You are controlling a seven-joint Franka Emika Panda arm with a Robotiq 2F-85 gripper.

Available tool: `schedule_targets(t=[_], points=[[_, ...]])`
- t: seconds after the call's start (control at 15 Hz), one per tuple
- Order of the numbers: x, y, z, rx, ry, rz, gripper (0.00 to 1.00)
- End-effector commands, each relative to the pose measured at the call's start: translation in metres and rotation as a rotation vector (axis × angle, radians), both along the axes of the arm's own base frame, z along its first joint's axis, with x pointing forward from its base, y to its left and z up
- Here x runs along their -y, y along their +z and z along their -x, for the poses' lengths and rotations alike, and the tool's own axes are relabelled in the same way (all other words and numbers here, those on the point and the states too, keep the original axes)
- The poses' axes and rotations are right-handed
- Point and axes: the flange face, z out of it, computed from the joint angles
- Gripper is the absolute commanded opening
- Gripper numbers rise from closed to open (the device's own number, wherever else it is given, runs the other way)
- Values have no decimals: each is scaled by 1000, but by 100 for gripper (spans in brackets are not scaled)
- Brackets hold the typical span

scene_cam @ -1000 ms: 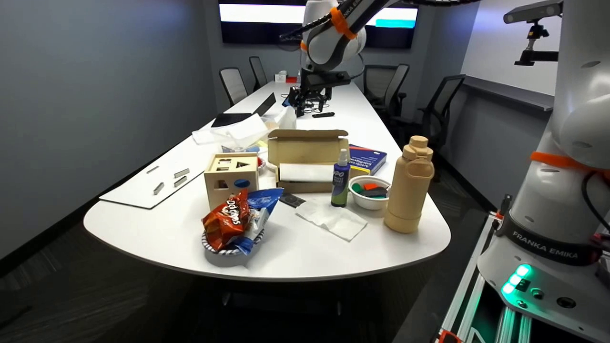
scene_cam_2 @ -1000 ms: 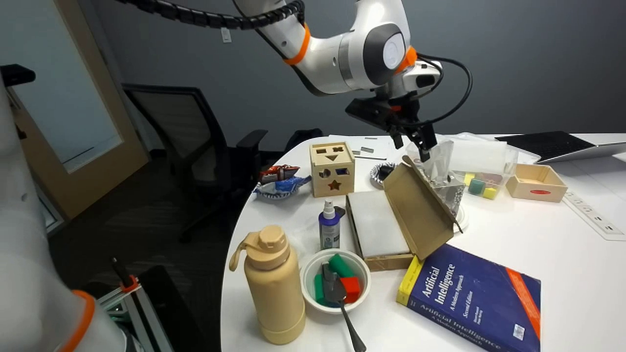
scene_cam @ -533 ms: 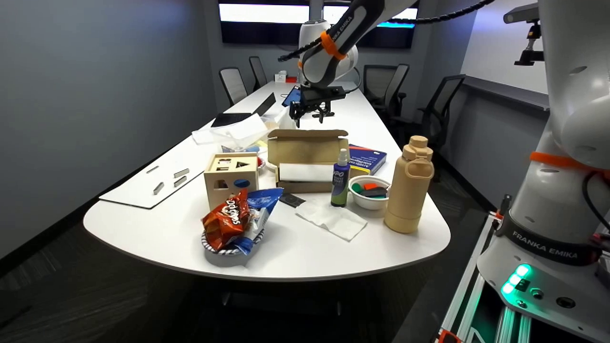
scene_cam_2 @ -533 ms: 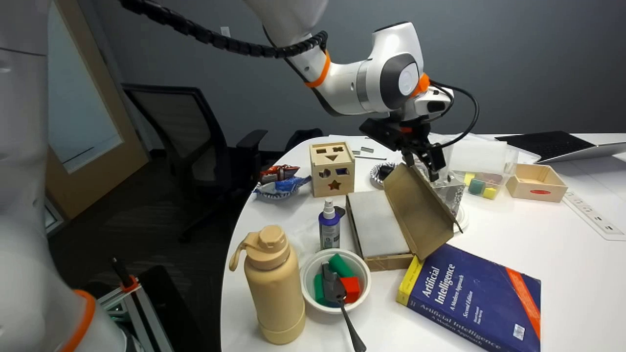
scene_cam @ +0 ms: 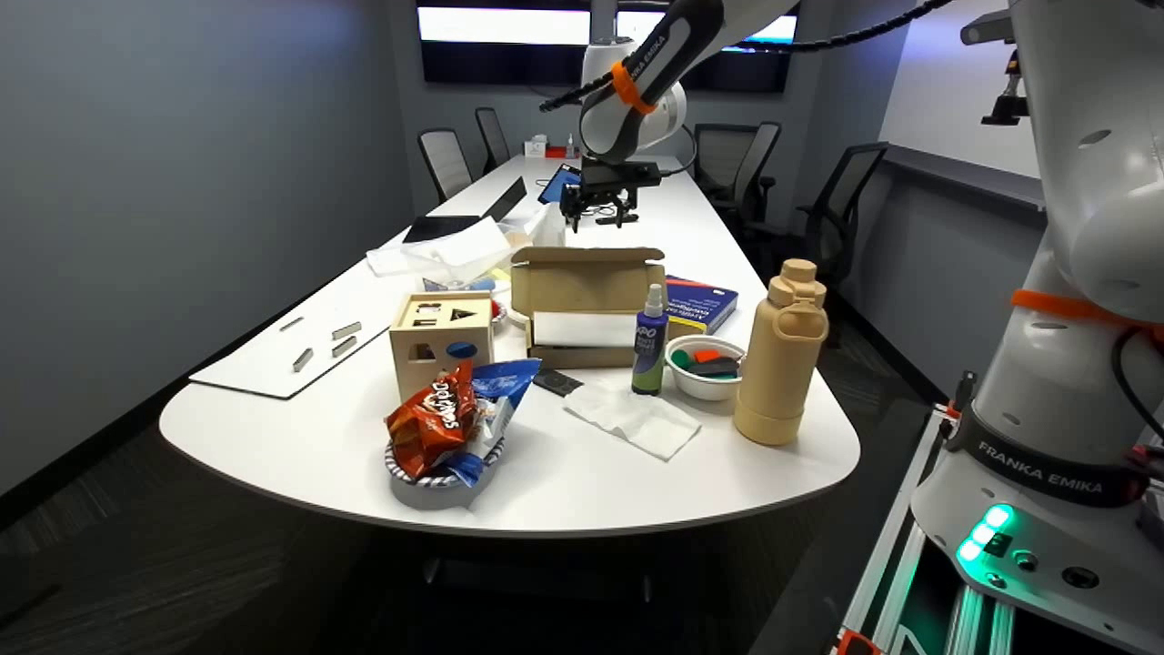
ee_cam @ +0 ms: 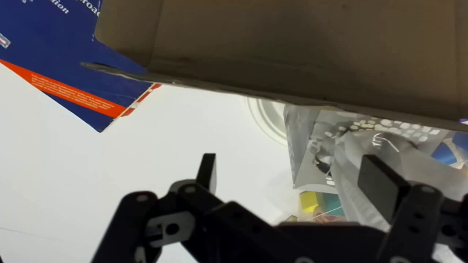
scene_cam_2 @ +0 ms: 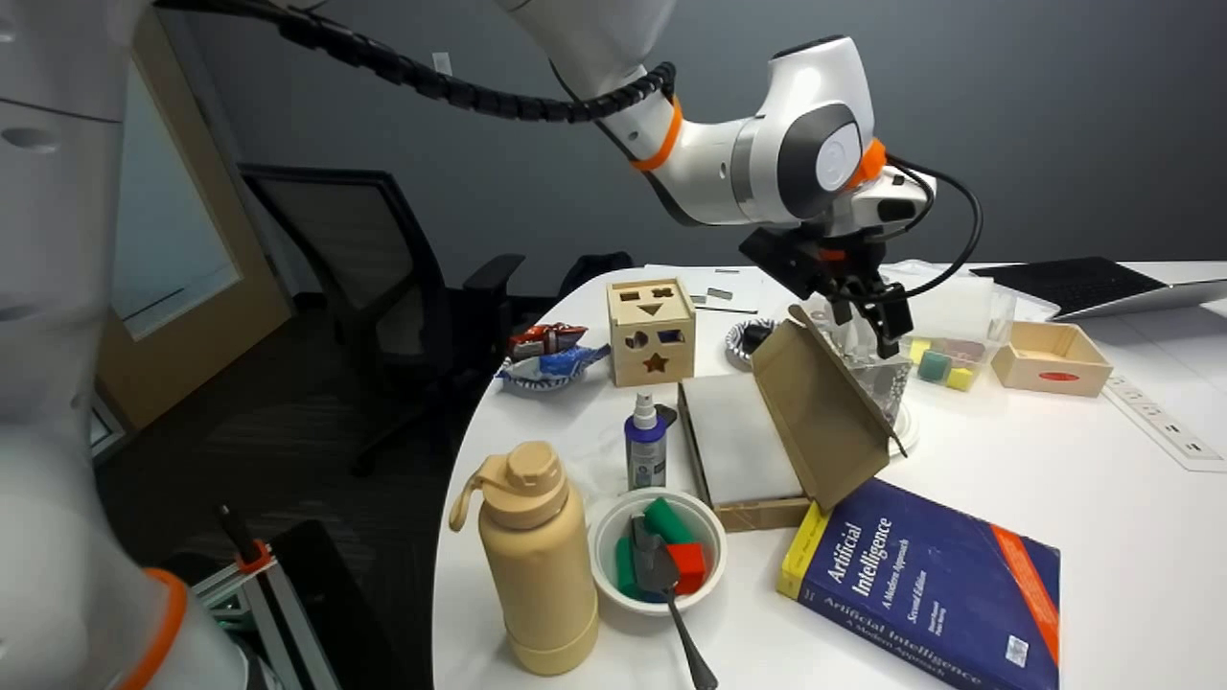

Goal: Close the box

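Note:
The wide, low tan cardboard box (scene_cam_2: 762, 517) stands on the table with its lid (scene_cam_2: 815, 412) raised and leaning back; a white slab fills its base. The open lid also shows in an exterior view (scene_cam: 587, 289) and across the top of the wrist view (ee_cam: 292, 47). My gripper (scene_cam_2: 866, 331) is open and empty, just beyond and above the lid's far edge; it also shows behind the lid in an exterior view (scene_cam: 597, 221). In the wrist view the spread fingers (ee_cam: 292, 171) are apart from the lid edge, which lies ahead of them.
A tissue box (ee_cam: 310, 175) with a tissue sticking up stands below the gripper, behind the lid. A blue book (scene_cam_2: 930, 585) lies beside the box. A spray bottle (scene_cam_2: 646, 450), a bowl (scene_cam_2: 714, 537) with a spoon, a tan jug (scene_cam_2: 537, 565) and a wooden cube (scene_cam_2: 652, 350) stand nearby.
My gripper has come down and then shifted right in an exterior view, along the far side of the raised lid. The box and its lid have not moved.

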Motion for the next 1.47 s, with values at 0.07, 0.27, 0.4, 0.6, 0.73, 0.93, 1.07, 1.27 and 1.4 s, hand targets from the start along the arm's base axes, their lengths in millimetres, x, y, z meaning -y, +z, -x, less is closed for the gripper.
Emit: schedule_targets(t=[0.07, 0.27, 0.4, 0.6, 0.73, 0.93, 1.07, 1.27, 1.4], points=[[12, -17, -15, 19, -48, 5, 100], [17, -27, -18, 16, -72, 6, 100], [20, -33, -20, 9, -84, 6, 100], [27, -45, -22, -21, -114, 0, 100], [29, -54, -22, -39, -128, -3, 100], [31, -63, -22, -62, -136, -18, 100], [30, -68, -22, -95, -143, -35, 100], [30, -69, -22, -157, -172, -71, 100], [32, -66, -21, -203, -196, -91, 100]])
